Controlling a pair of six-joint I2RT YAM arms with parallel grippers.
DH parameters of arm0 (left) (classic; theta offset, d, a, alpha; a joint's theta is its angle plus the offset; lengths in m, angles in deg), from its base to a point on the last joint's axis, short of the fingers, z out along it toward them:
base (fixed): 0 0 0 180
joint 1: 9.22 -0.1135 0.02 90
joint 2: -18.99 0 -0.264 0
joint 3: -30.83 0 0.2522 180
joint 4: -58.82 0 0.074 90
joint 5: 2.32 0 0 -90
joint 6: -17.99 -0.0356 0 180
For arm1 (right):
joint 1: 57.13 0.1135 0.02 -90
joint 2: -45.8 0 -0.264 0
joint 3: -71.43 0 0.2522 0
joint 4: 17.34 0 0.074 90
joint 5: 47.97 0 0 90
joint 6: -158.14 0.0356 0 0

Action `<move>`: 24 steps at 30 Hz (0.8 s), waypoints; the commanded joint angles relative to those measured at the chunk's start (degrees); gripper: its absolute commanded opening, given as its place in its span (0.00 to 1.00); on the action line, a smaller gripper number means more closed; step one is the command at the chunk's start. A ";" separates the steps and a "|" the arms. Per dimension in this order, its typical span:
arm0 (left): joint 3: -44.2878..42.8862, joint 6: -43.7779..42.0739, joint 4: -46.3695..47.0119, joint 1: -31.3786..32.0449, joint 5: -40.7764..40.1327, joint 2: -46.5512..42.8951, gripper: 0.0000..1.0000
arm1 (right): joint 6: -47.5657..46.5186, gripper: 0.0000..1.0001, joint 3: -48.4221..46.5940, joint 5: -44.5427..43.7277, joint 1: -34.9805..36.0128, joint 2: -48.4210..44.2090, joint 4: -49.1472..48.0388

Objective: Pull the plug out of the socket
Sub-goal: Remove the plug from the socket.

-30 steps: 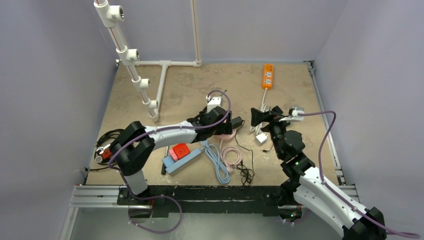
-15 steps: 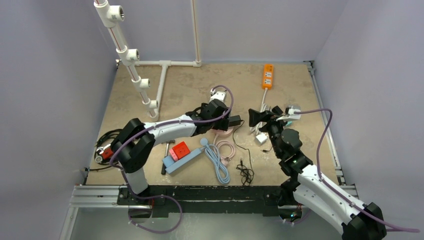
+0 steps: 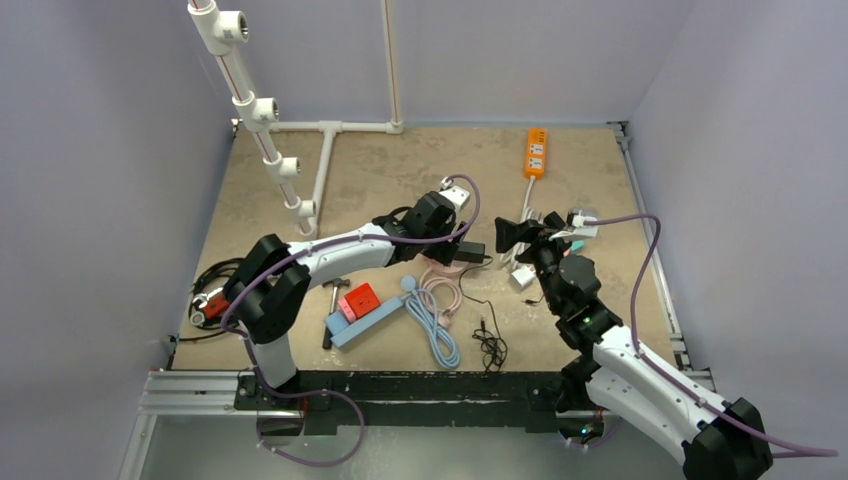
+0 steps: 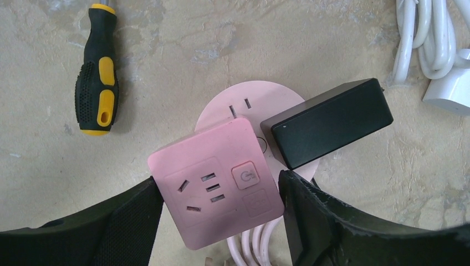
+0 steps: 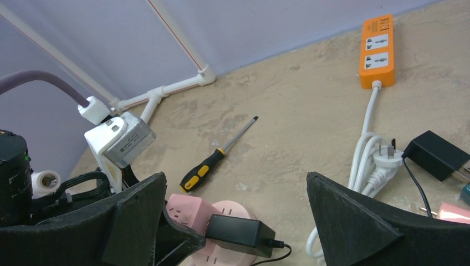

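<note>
A pink cube socket [image 4: 213,183] stands on a round pink base [image 4: 249,100], with a black adapter plug [image 4: 327,122] plugged into its right side. My left gripper [image 4: 217,194] is shut on the cube, one finger pressed on each side. In the top view the left gripper [image 3: 442,245] sits mid-table over the socket, the adapter [image 3: 470,249] to its right. My right gripper [image 5: 235,216] is open wide and empty, facing the adapter [image 5: 238,231] and the cube [image 5: 185,211] from a short distance. It is right of them in the top view [image 3: 512,236].
A black-and-yellow screwdriver [image 4: 97,77] lies just beyond the socket. A white cord and plug [image 5: 382,160] and an orange power strip [image 3: 537,152] lie to the right. A blue power strip [image 3: 365,310], coiled cables [image 3: 435,320] and white pipes [image 3: 270,140] are nearby.
My left gripper has turned about the pink socket. My right gripper has barely moved.
</note>
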 commanded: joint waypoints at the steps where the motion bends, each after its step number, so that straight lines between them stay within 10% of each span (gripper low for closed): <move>1: -0.16 -0.90 -1.90 -0.45 1.83 -2.38 0.79 | -1.11 0.99 -2.67 0.80 -0.03 0.22 -2.29; 16: 2.41 9.13 3.33 -0.45 -0.04 -4.73 0.91 | -1.24 0.99 -2.75 1.05 0.05 0.97 -2.54; 24: -0.92 9.72 0.23 -0.50 -1.07 -0.17 0.81 | -1.62 0.99 -2.84 1.43 0.05 1.54 -2.53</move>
